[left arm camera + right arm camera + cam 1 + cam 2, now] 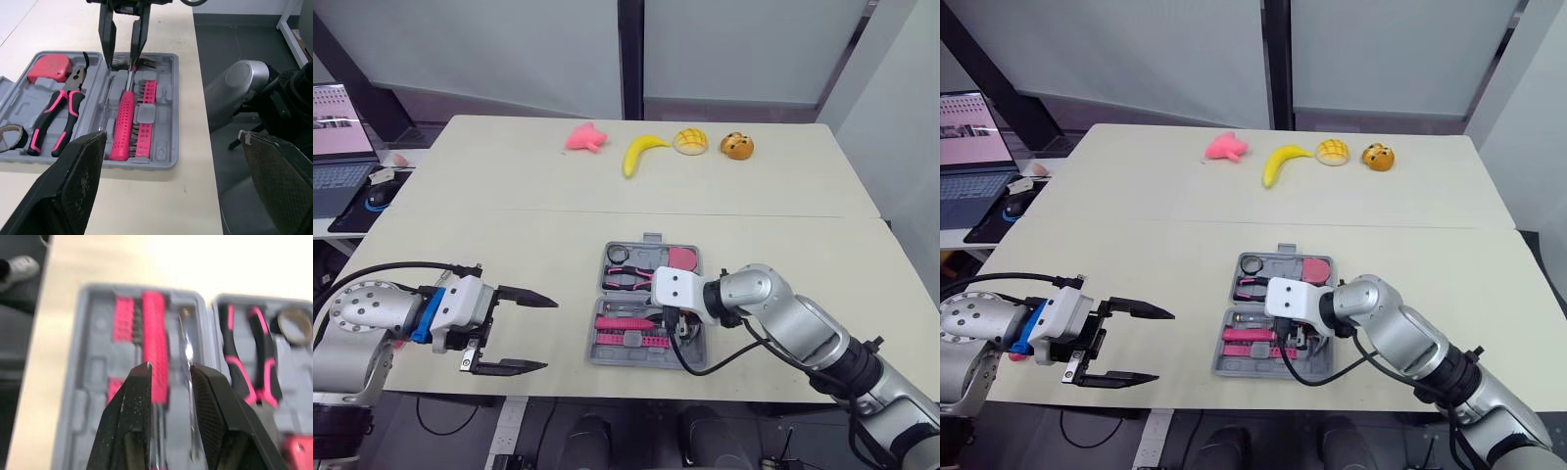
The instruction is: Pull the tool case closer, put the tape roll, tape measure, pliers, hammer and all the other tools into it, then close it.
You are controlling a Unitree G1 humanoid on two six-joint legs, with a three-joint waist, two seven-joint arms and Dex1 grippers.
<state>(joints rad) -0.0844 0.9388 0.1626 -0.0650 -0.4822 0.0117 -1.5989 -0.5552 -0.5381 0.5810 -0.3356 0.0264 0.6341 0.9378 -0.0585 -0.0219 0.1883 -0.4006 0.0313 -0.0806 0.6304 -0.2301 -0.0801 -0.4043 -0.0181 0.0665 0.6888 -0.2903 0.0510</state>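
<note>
The case [164,105] lay open and flat on the tabletop [509,225], near its front edge. One half held the hammer [122,125], rows of bits [146,117] and a thin steel shaft [188,350]. The other held the pliers [56,115], tape measure [48,68] and tape roll [11,137]. No loose tool showed outside it, so closing looked like the step left.

The right hand [171,368] hung over the hammer's head end, fingers a little apart with nothing seen clamped between them. The left hand [551,334] hovered wide apart at the front edge, well apart from the case.

The case looked like hard moulded plastic: stiff, smooth, probably weighty with steel inside, and likely to slide when pushed. The far half's outer rim seemed the best hold for folding it over, with the near half pinned down. The pliers and roll looked loosely seated and might tip out as the half rose.

The right hand itself stood in the fold's path. A banana [643,153], pink toy [586,137] and two buns [690,141] lay at the far side, and a laptop [337,147] off to the left, none of them in the way
</note>
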